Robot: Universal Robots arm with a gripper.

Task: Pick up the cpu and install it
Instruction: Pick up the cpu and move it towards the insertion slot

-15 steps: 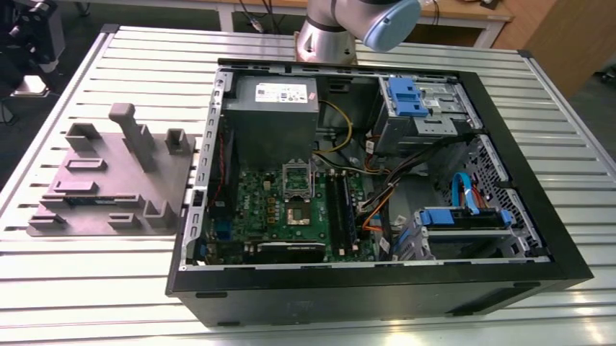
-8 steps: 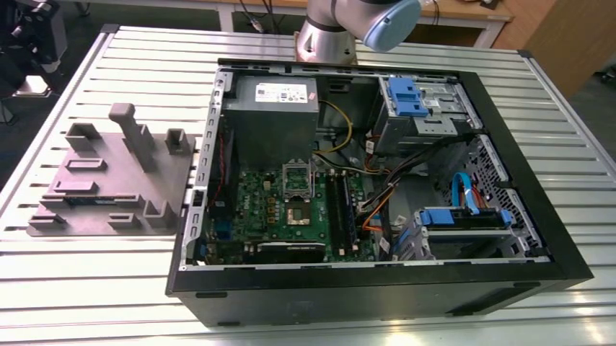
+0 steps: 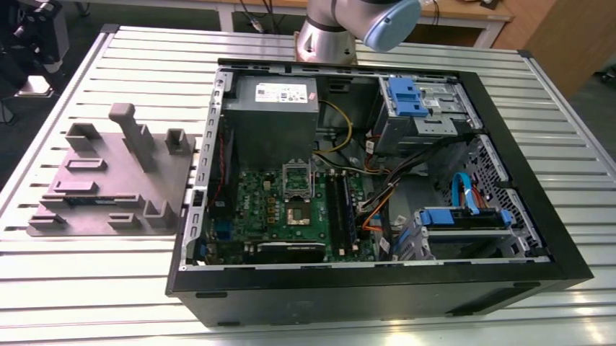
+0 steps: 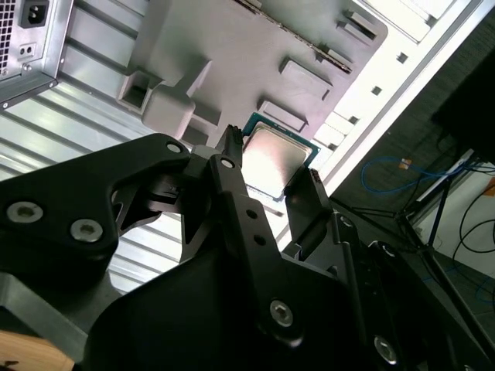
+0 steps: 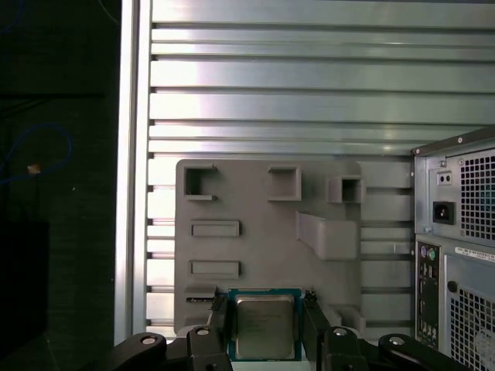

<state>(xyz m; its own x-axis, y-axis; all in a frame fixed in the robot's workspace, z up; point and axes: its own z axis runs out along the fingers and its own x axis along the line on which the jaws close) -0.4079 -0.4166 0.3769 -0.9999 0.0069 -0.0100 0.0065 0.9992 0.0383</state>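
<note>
In both wrist views the cpu (image 5: 264, 328) (image 4: 274, 153), a small square chip with a silver top and green edge, sits between my black fingers (image 5: 220, 321). My gripper (image 5: 264, 300) (image 4: 272, 156) is shut on it, one finger on each side. It hangs high over the grey holder tray (image 5: 263, 224) (image 4: 255, 54) (image 3: 106, 180). In the exterior view the green motherboard (image 3: 279, 216) lies inside the open computer case (image 3: 385, 288), with its metal socket frame (image 3: 297, 189) near the middle.
The tray lies on a slatted metal table (image 3: 144, 65) at the exterior view's left of the case. The case's rear panel with a power inlet (image 5: 456, 232) stands beside the tray. The arm's base (image 3: 327, 36) rises behind the case. Cables and blue drive bays (image 3: 414, 101) crowd the case.
</note>
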